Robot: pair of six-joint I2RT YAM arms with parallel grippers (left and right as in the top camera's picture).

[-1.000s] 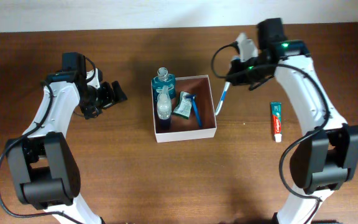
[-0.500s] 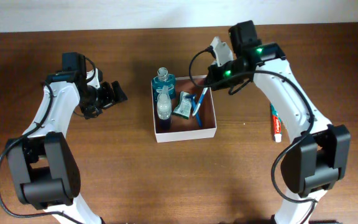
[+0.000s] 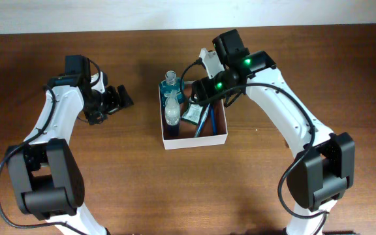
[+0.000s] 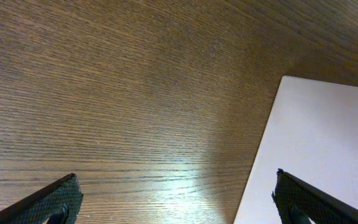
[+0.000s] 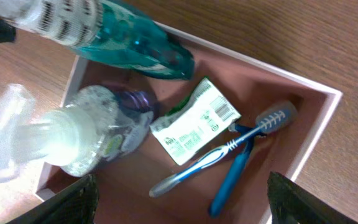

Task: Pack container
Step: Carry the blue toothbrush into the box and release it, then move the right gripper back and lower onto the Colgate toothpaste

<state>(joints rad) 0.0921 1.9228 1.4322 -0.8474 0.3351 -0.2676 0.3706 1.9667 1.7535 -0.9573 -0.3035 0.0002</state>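
Note:
The container (image 3: pixel 194 142), a shallow square box with white walls and a reddish-brown floor, sits mid-table. Inside it lie a teal bottle (image 5: pixel 135 46), a clear pump bottle (image 5: pixel 86 137), a green-and-white sachet (image 5: pixel 194 121), a blue razor (image 5: pixel 232 180) and a blue-and-white toothbrush (image 5: pixel 219 158). My right gripper (image 5: pixel 188 205) hovers open over the box's back part (image 3: pixel 201 91), with the toothbrush lying loose on the floor below its jaws. My left gripper (image 3: pixel 119 98) stands open to the left of the box, holding nothing.
In the left wrist view the open left gripper (image 4: pixel 179 205) faces bare wood, with the container's white outer wall (image 4: pixel 316 143) at the right. The right arm (image 3: pixel 286 111) stretches across the table's right half.
My right arm swung left from beside the container to above it, carrying the toothbrush. Its jaws have opened and the toothbrush now lies inside. The left arm has not moved.

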